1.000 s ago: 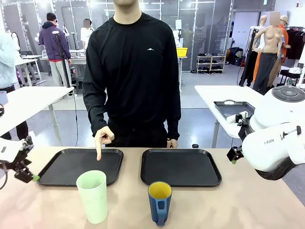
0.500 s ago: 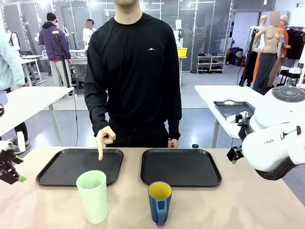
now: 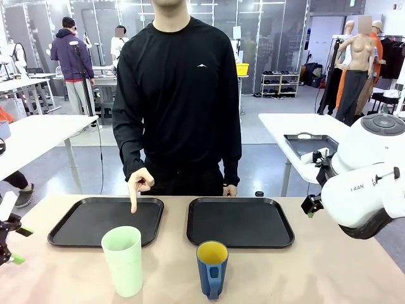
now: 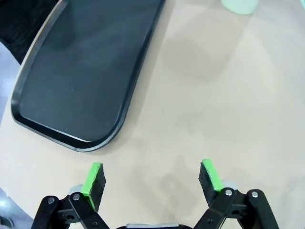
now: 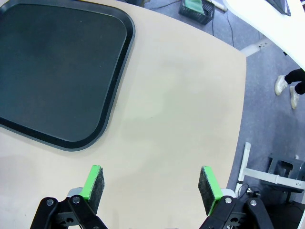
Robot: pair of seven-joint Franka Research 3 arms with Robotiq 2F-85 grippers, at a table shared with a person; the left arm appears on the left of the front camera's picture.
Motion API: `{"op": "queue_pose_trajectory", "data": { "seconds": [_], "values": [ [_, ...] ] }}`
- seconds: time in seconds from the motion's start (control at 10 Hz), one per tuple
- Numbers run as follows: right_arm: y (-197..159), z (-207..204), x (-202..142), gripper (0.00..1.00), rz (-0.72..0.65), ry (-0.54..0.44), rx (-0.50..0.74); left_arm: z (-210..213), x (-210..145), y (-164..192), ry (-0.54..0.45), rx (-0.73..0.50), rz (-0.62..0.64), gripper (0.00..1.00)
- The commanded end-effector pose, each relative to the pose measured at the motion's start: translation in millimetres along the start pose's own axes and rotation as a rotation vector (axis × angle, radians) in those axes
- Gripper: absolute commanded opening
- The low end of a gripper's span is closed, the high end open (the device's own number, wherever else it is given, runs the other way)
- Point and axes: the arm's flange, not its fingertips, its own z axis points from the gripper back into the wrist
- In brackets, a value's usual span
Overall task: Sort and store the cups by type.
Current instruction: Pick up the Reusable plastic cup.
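Tumbler [image 3: 123, 259] and mug [image 3: 212, 269] stand upright on the surface [image 3: 316, 272], one before the left tray [image 3: 82, 225], the other before the right tray [image 3: 253, 221], while my left fingers [image 4: 95, 179] and right fingers [image 5: 95, 183] hang wide open, empty.

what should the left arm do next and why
Probably swing the open left gripper toward the mint-green tumbler: it stands untouched on the table, nearest that arm, and the person's hand points into the left tray right behind it.
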Motion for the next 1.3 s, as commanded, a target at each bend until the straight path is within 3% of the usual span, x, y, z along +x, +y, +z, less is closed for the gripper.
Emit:
{"op": "queue_pose_trajectory", "data": {
  "seconds": [0.0, 0.4, 0.6, 1.2],
  "values": [
    [0, -1, -1, 1.0, 0.001, 0.001, 0.0, 3, 3, 3, 0.0, 0.011, 0.021, 1.0],
    [0, -1, -1, 1.0, 0.001, 0.001, 0.0, -8, 3, 5, 0.021, -0.02, 0.026, 1.0],
    [0, -1, -1, 1.0, 0.001, 0.001, 0.0, -23, -2, 7, -0.132, -0.104, -0.008, 1.0],
    [0, -1, -1, 1.0, 0.001, 0.001, 0.0, -49, -29, 10, -0.384, -0.078, -0.105, 1.0]
  ]
}}
